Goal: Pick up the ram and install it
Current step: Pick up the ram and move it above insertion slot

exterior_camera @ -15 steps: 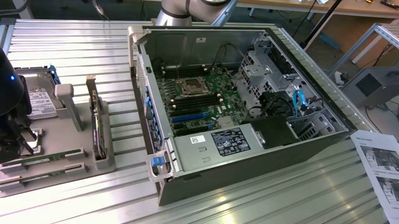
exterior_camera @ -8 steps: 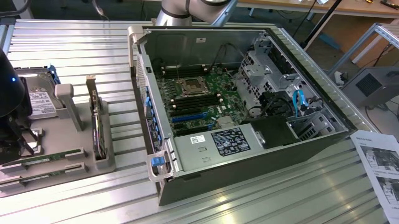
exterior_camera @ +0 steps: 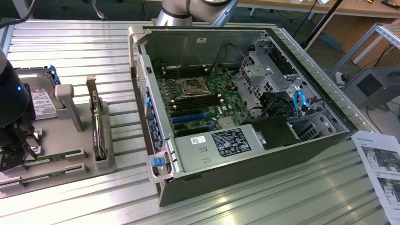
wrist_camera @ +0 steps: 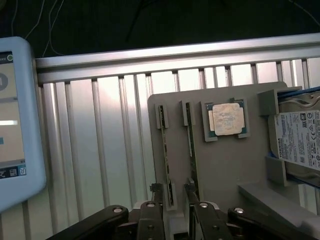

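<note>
We see gripper (wrist_camera: 173, 189) open, fingers (wrist_camera: 156, 192) either side of ram (wrist_camera: 166, 150) on tray (wrist_camera: 230, 170), approx 8 o'clock from PC case (exterior_camera: 262, 168) in ext. view.

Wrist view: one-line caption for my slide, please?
Open gripper lined up on one ram stick standing in the grey holder, with the processor chip and hard drive alongside.

The picture's edge is cutting off the pincer (wrist_camera: 173, 194) in the wrist view, and the near end of the ram (wrist_camera: 168, 160) is disappearing between its fingertips (wrist_camera: 156, 192); whether they are touching it is not showing. The hard drive (wrist_camera: 299, 142) is running off the frame, its label print too small to read. In the exterior view, the dark arm (exterior_camera: 9, 98) is covering part of the grey holder (exterior_camera: 69, 136).
</note>
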`<state>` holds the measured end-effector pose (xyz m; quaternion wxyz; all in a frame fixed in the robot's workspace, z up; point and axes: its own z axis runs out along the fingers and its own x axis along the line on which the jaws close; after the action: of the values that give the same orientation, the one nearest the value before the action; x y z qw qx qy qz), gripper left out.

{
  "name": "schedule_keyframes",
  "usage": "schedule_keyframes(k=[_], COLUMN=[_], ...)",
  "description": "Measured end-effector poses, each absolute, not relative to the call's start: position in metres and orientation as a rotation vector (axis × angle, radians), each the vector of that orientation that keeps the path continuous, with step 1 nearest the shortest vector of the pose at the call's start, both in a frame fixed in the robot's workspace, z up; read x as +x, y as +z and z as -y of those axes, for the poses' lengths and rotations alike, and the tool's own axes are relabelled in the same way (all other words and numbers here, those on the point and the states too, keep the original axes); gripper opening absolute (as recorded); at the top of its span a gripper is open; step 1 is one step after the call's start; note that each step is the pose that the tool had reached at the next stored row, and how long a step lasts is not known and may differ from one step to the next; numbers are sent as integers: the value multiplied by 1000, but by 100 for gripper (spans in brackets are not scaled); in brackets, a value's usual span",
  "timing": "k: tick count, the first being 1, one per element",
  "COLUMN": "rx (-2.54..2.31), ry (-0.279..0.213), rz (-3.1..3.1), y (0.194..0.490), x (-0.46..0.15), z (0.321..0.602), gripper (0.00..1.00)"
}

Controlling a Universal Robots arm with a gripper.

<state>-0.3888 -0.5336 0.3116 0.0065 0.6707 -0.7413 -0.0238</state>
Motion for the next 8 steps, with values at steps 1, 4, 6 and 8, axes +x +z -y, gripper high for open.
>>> schedule_keyframes(k=[1,4,6,8], rx=[2098,2098,2098,2098], ry=[-74,-74,-74,-74], rz=[2319,2319,2319,2319], y=[310,306,304,301], x=[-389,-389,-389,-389], z=[534,534,534,534], gripper=[30,30,30,30])
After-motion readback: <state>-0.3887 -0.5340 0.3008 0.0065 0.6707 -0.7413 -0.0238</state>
